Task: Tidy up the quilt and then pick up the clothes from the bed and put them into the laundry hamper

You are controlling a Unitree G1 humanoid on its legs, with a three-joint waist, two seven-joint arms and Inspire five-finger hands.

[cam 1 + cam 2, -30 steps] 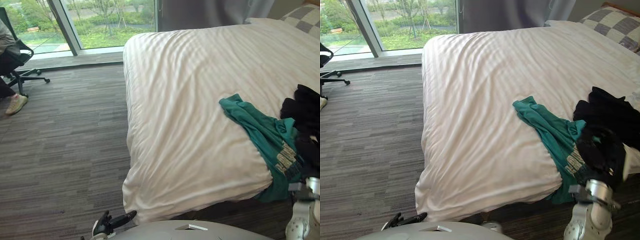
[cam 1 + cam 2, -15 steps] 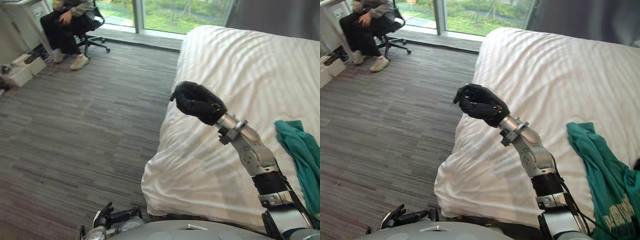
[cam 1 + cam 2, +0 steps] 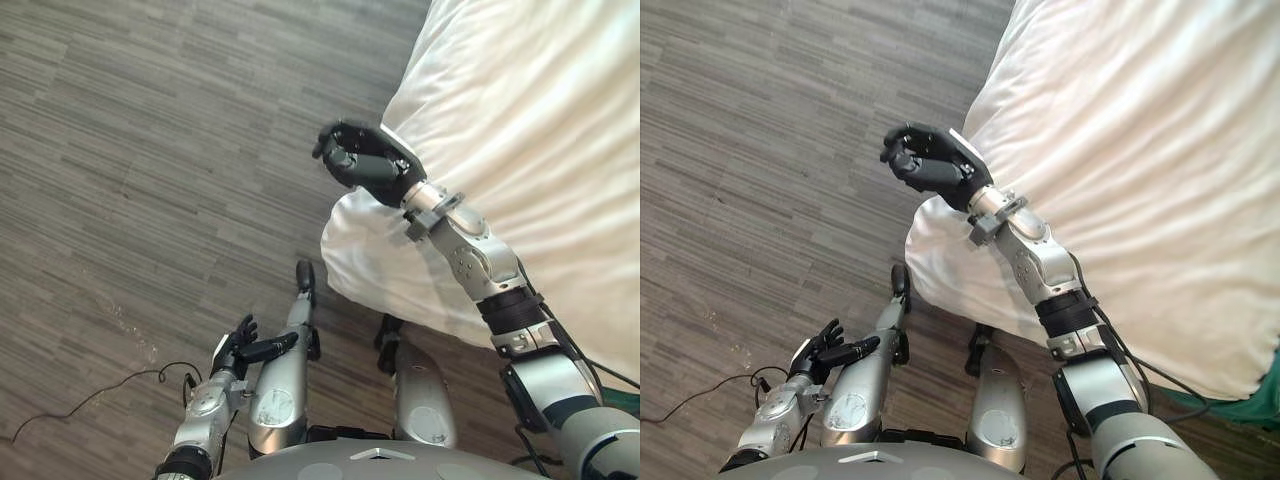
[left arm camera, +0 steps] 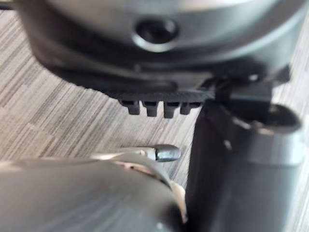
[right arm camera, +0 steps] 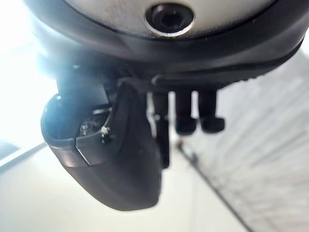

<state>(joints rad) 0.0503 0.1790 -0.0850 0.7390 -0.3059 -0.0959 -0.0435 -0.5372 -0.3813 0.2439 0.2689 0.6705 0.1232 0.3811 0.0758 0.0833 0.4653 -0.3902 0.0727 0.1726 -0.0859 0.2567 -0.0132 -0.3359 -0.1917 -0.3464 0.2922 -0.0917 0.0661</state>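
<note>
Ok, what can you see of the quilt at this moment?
The quilt is white, soft cloth with faint woven stripes, lying rippled with many creases. Its corner bulges and droops toward the grey carpet. The right hand, fingers curled and holding nothing, hovers by that corner; whether they touch cannot be told.

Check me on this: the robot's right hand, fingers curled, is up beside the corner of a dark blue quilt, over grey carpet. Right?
Not quite. The quilt is white, not dark blue, as the left eye view shows. The rest holds: the right hand, fingers curled, is up beside its corner, over grey carpet.
</note>
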